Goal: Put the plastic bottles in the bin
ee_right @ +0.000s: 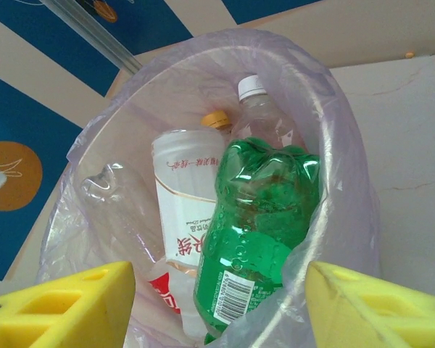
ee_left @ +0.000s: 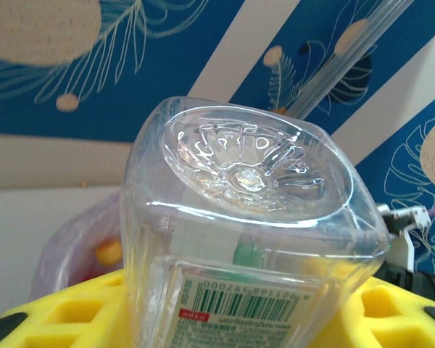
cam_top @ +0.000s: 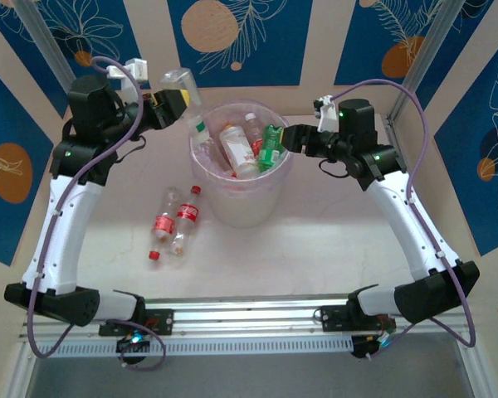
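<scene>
The left claw (cam_top: 171, 103) is clamped on a clear bottle (ee_left: 246, 210) with a ribbed base and a barcode label, held tilted above the far-left rim of the bin (cam_top: 232, 211); the right claw (cam_top: 285, 138) stands partly open and empty beside the right rim; the lilac-lined bin holds a green bottle (ee_right: 257, 210), a white-labelled bottle (ee_right: 185, 196) and a white-capped bottle (ee_right: 264, 109); two red-labelled bottles (cam_top: 164, 224) lie side by side on the table (cam_top: 332, 240), left of the bin.

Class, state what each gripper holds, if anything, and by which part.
Left gripper holds a clear bottle by its labelled body. Right gripper, open above the bin, holds nothing.
</scene>
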